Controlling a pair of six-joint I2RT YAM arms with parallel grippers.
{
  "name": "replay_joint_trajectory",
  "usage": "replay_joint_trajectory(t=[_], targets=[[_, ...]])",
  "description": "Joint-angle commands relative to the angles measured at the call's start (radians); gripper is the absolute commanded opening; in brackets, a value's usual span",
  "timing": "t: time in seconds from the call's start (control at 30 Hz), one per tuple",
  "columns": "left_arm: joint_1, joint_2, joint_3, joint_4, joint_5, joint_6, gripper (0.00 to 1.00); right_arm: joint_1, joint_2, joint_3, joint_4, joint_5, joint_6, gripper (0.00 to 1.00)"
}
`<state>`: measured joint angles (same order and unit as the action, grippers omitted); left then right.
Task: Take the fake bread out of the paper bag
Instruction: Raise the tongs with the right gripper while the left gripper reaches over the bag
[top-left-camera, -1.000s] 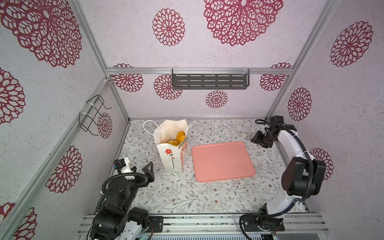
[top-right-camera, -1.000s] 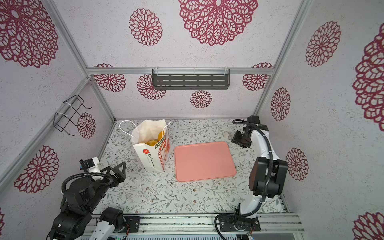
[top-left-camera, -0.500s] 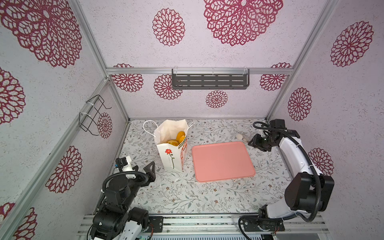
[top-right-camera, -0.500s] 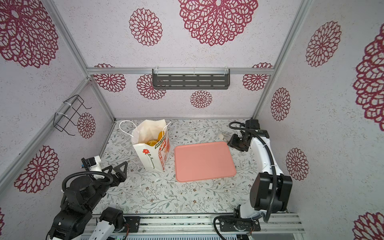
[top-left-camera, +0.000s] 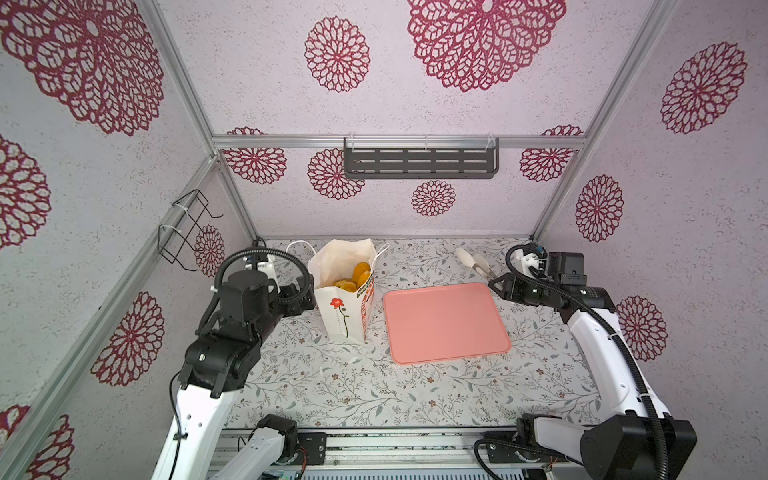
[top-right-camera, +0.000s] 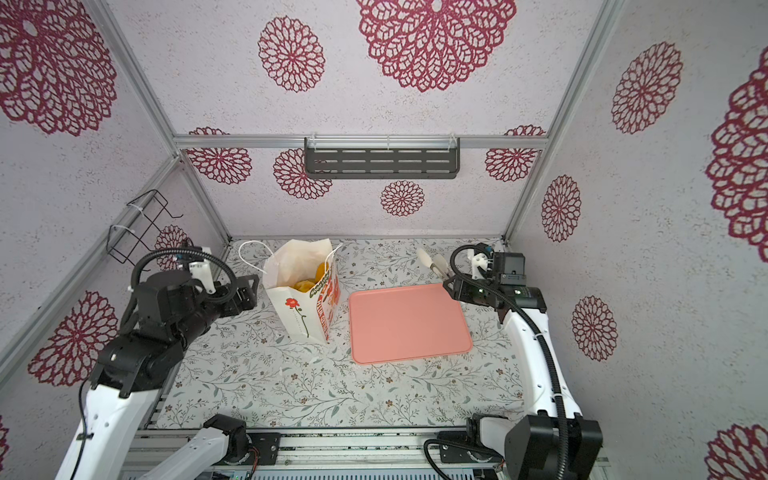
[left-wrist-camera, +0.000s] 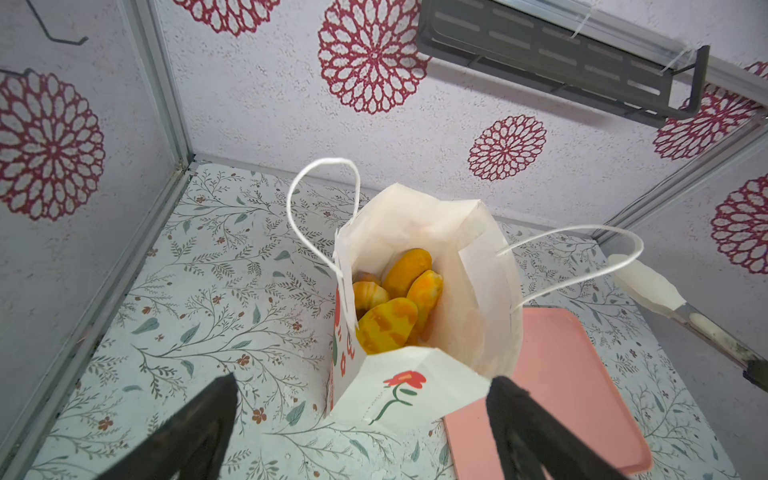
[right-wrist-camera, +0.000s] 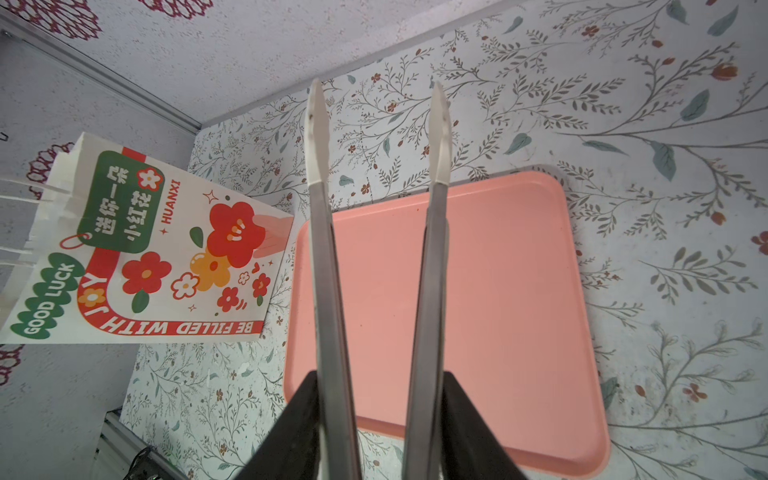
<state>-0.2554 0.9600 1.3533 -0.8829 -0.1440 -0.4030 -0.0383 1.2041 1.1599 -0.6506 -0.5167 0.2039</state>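
Recorded two shifts against the earlier frames: left gripper carried forward from the near-left corner to just beside the paper bag; right gripper eased inward to the far right corner of the pink tray. Found the left pincer spread wide, closed on nothing, level with the bag's left side. Logged the bag upright on the floral table, mouth open, cord handles drooping outward, rose drawing facing the near edge. Placed it left of the tray, close but not touching. Counted at least four pieces of fake bread inside, glossy orange, all below the rim. Confirmed the right pincer clamped narrow on metal tongs, white tips apart and aimed at the back wall. Could not tell the tongs' contact with the table. Noted a dark slotted shelf hung on that wall.
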Motion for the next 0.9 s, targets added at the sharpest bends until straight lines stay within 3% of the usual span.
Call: replay_joint_trajectory(t=[0.0,0.13,0.37,0.57,0.87], targets=[[-0.002,0.132,0.124,-0.120,0.025,0.026,0.97,0.005,-0.032,-0.004,0.023,-0.060,-0.001,0.45],[-0.004,0.291,0.262,-0.207,0.050,0.003,0.97,0.005,-0.031,-0.020,0.011,-0.096,0.005,0.45],[-0.007,0.468,0.408,-0.366,-0.054,-0.105,0.97,0.004,-0.042,-0.023,-0.033,-0.116,-0.019,0.45],[-0.034,0.426,0.333,-0.345,-0.090,-0.164,0.97,0.004,-0.066,-0.046,-0.036,-0.108,-0.016,0.45],[-0.023,0.429,0.194,-0.180,-0.106,-0.176,1.00,0.005,-0.064,-0.060,-0.037,-0.107,-0.014,0.45]])
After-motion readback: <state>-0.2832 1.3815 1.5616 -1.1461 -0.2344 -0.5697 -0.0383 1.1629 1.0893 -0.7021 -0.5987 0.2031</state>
